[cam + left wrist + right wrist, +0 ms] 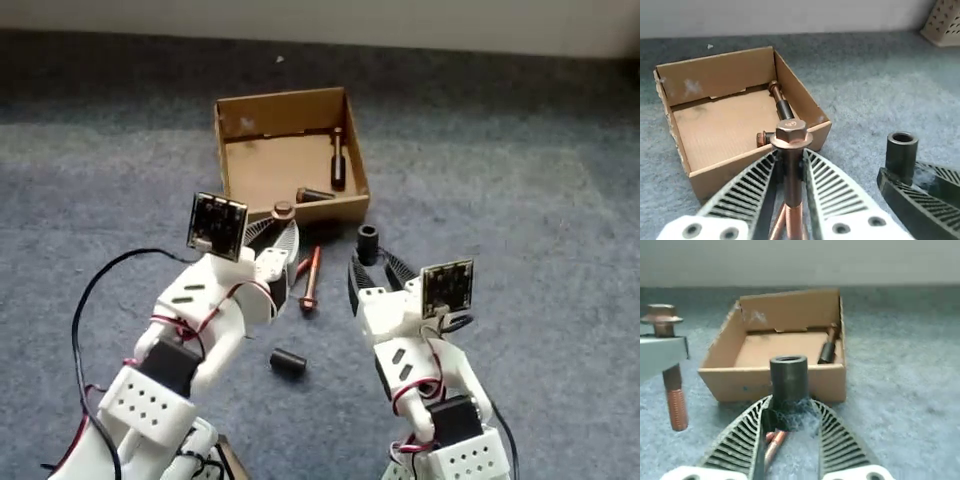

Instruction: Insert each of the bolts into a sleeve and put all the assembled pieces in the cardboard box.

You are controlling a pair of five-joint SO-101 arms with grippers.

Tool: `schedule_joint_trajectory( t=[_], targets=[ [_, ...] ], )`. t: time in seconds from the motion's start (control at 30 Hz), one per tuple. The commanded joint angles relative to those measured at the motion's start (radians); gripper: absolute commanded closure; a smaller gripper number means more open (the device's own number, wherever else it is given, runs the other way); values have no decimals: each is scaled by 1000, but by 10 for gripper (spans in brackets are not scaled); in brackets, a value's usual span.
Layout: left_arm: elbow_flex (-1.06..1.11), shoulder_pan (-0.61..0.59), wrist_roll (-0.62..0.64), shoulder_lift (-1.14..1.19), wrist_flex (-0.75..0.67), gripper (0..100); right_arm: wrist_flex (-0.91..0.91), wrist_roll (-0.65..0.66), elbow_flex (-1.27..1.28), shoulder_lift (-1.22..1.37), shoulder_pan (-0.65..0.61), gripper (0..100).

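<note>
My left gripper [283, 232] [790, 155] is shut on a copper bolt [283, 211] [791, 137], held upright with its head up, just in front of the cardboard box [290, 104] [720, 75] [740, 382]. To its right, my right gripper [368, 262] [788, 407] is shut on a black sleeve [368, 242] [788, 377] [901, 150], bore facing up. Bolt and sleeve are apart. Two assembled pieces [338, 160] [315, 194] lie in the box. A second bolt [310, 280] [774, 442] lies on the carpet between the grippers, and a loose sleeve [288, 362] lies nearer the arms.
Grey carpet [540, 220] covers the floor, with open room to the right and left of the box. A wall [400, 20] runs along the far edge. A perforated pale object [942, 22] stands far off in the left wrist view.
</note>
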Motion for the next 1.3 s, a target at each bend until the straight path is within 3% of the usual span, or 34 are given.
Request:
schedule_joint_trajectory(
  t=[0.0, 0.23, 0.4, 0.67, 0.97, 1.27],
  targets=[
    [74, -8, -9, -229, -46, 995, 16, 25, 62, -44, -47, 993],
    [189, -8, -8, -533, -40, 995, 65, 31, 68, -38, -131, 993],
    [200, -15, -2, -668, -15, 995, 65, 110, 74, -38, -229, 993],
    [143, -71, 80, -659, 3, 995, 59, 114, 74, -38, -242, 993],
    [76, -38, 123, -659, 38, 995, -51, 114, 131, -38, -245, 993],
    [71, 59, 121, -657, 68, 995, -77, 120, 130, -38, -341, 993]
  ],
)
